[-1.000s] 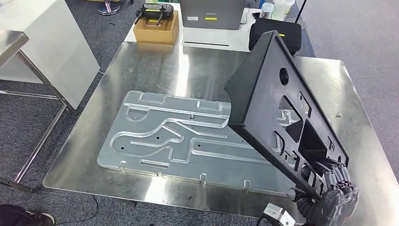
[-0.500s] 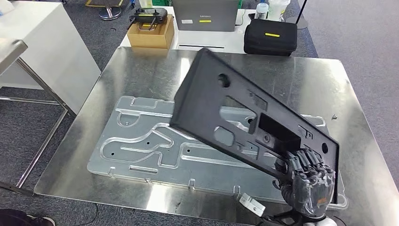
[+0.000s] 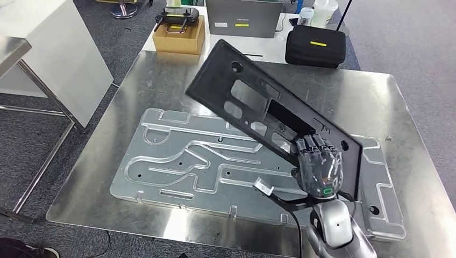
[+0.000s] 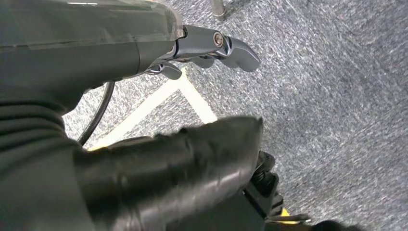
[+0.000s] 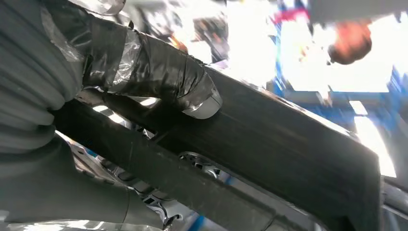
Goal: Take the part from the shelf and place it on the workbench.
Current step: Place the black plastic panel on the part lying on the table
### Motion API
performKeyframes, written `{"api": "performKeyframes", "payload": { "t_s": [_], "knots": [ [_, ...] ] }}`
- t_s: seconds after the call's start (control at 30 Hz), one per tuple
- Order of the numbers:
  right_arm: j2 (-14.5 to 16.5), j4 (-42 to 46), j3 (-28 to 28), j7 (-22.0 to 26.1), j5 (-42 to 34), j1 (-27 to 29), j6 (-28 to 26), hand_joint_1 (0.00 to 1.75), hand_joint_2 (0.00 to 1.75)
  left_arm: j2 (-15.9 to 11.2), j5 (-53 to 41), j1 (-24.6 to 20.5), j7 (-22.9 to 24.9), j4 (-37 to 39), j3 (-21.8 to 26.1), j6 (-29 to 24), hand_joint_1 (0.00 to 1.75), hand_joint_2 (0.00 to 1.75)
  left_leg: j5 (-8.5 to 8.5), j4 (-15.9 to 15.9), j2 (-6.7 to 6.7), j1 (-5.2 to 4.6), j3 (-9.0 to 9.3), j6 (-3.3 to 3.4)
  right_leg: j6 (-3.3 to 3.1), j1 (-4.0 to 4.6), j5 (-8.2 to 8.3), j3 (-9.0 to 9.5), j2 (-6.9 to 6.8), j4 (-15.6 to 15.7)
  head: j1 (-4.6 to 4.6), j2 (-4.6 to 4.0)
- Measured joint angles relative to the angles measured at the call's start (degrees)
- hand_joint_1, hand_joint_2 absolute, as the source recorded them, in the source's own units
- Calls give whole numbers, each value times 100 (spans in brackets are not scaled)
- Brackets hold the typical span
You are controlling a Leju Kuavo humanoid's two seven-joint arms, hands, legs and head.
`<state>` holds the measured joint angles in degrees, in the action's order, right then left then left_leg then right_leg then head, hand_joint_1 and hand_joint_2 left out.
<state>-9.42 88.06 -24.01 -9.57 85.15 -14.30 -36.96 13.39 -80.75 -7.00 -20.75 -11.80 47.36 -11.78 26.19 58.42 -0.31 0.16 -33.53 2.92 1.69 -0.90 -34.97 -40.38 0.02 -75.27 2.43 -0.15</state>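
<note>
Above the workbench [image 3: 161, 75], the right hand [image 3: 318, 169] grips the black part [image 3: 253, 105] by its near end, fingers [image 3: 312, 146] wrapped over the edge of the panel. The part is a long flat black panel with several cut-outs and one round hole near its far end; it is tilted, its far end raised and pointing toward the back left of the bench, its near end low at the hand. It sits over the silver fixture plate [image 3: 177, 161] (a stamped metal sheet with raised channels and small holes) that lies flat on the bench top. Whether the part's near end touches the plate cannot be told.

From the right wrist view, the thumb [image 5: 163, 77], wrapped in dark tape, presses on the black part [image 5: 269, 139], and the hand's other fingers show through a cut-out beneath it.

The left hand [image 4: 159, 178] hangs over grey carpet [image 4: 327, 96] with a pale line on it. Its dark thumb takes up much of the left wrist view, and whether its fingers are spread or curled cannot be told.

Beyond the bench stand a cardboard box [image 3: 179, 36] with a dark device on top, a grey laptop [image 3: 244, 16] and a black case [image 3: 314, 45] with a yellow label. A white cabinet [image 3: 48, 54] stands to the left of the bench.
</note>
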Motion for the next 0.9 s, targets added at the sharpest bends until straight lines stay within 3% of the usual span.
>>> {"api": "performKeyframes", "payload": {
  "t_s": [0.03,0.1,0.17,0.27,0.33,0.43,0.5,0.53,0.57,0.63,0.7,0.73,0.77,0.8,0.83,0.9],
  "knots": [
    [-67,-212,-288,-249,0,-138,66,168,175,1,-1,-3,9,0,-14,7,0,0,4,2,-2,-1,9,0,-7,0,135,21,0,87,0,0],
    [-177,-517,-756,-439,0,-330,121,167,175,8,-2,-10,16,0,-32,9,0,0,21,11,-18,-2,29,-17,-37,1,567,324,0,788,0,0],
    [-232,-767,-1089,-459,0,-494,177,166,175,15,-3,-26,22,0,-47,10,0,0,35,43,-34,-24,10,-55,-73,18,781,583,7,1394,-2,0],
    [-244,-1188,-1394,-465,0,-687,317,165,175,17,-3,-39,40,0,-78,13,0,0,24,46,-41,-39,-26,-126,-137,39,764,630,18,1547,-3,0],
    [-251,-1459,-1512,-463,0,-741,328,165,175,18,-2,-38,51,0,-102,9,0,0,131,174,-32,-32,-79,-179,-201,20,789,653,7,1597,-8,0],
    [-257,-1819,-1619,-435,1,-825,294,159,175,17,-1,-36,67,0,-127,1,0,0,598,1108,-13,-7,-505,-240,-273,17,805,676,-10,1625,-19,0],
    [-294,-1995,-1648,-414,2,-840,268,141,175,16,3,-24,71,0,-134,-1,0,0,714,1611,-12,5,-749,-261,-279,24,801,693,-14,1623,-19,0],
    [-329,-2051,-1657,-417,2,-839,240,134,175,14,8,-18,71,0,-136,-3,0,0,622,1572,-11,9,-735,-263,-278,23,798,704,-14,1622,-19,0],
    [-379,-2079,-1662,-428,2,-833,199,128,175,11,14,-15,71,0,-137,-6,0,0,448,1324,-9,15,-617,-260,-273,20,793,720,-13,1622,-19,0],
    [-506,-2082,-1658,-478,2,-792,106,127,175,8,26,-17,70,0,-139,-15,0,0,121,540,-11,27,-226,-246,-238,30,772,744,-13,1612,-17,0],
    [-661,-2038,-1637,-539,2,-710,56,127,175,7,43,-16,68,0,-143,-20,0,0,17,98,-18,22,-11,-207,-176,50,764,743,-15,1605,-11,0],
    [-726,-2012,-1626,-562,2,-674,47,127,175,5,53,-11,67,0,-145,-20,0,0,27,69,-21,7,-3,-181,-144,56,771,735,-13,1609,-9,0],
    [-785,-1988,-1617,-576,2,-645,42,120,175,3,61,-4,67,0,-147,-20,0,0,10,62,-20,2,-11,-144,-112,50,782,734,-9,1618,-8,0],
    [-835,-1971,-1608,-585,2,-622,38,97,175,2,67,-1,67,0,-148,-20,0,0,-8,44,-12,1,-7,-108,-79,39,768,729,-4,1599,-9,0],
    [-875,-1955,-1600,-588,2,-604,35,65,175,1,69,-3,67,0,-150,-20,0,0,-25,25,-4,4,-3,-72,-51,28,711,701,-1,1530,-9,0],
    [-948,-1931,-1589,-597,2,-572,37,10,175,1,73,-13,66,0,-154,-20,0,0,-49,-3,15,11,0,-8,-6,14,407,490,1,1044,-8,0]
  ]
}}
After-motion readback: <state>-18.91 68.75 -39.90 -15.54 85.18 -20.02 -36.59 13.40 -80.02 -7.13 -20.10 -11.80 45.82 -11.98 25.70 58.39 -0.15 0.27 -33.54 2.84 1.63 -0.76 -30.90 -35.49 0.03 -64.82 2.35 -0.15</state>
